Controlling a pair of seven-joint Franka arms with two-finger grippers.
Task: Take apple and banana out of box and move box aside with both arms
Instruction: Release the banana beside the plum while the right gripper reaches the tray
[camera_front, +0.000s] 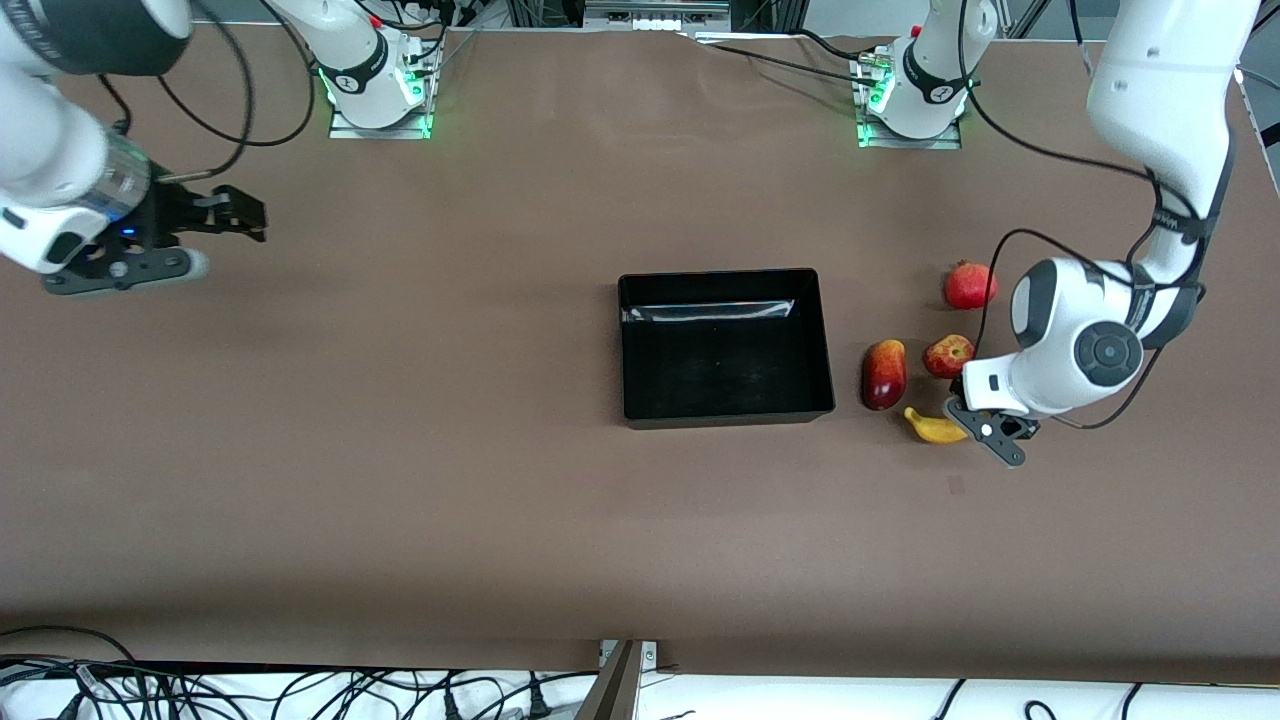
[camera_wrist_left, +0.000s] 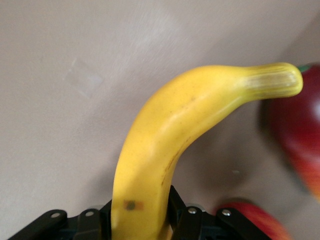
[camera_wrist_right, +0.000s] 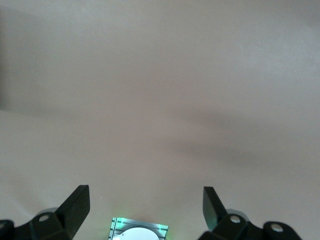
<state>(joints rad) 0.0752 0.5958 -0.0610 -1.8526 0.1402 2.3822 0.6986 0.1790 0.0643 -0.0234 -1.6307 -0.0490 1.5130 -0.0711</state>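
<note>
The left gripper (camera_front: 962, 418) is pinched on one end of the banana (camera_front: 933, 427), low over the table at the left arm's end. From the left wrist view the banana (camera_wrist_left: 165, 150) runs straight out of the clamped fingers (camera_wrist_left: 187, 225) and curves away toward its stalk tip, so its long axis points from the gripper toward the box (camera_front: 630, 350) — though the box lies well apart from it. Whether the fruit is resting on the table or just clear of it, I cannot tell.

The apple (camera_front: 947, 356) sits on the table close by, farther from the front camera than the banana, with a long dark-red fruit (camera_front: 884, 374) beside it and a pomegranate (camera_front: 969, 286) farther back again. The box looks empty, so both fruits seem to be out already.

The right gripper (camera_front: 240, 215) waits over bare table at the right arm's end, fingers (camera_wrist_right: 75, 207) spread wide, holding nothing.

What matters next, I'd say, is the box: it lies between the two arms, its long sides running across the table — each arm would take the short end facing it, once the banana is let go.
</note>
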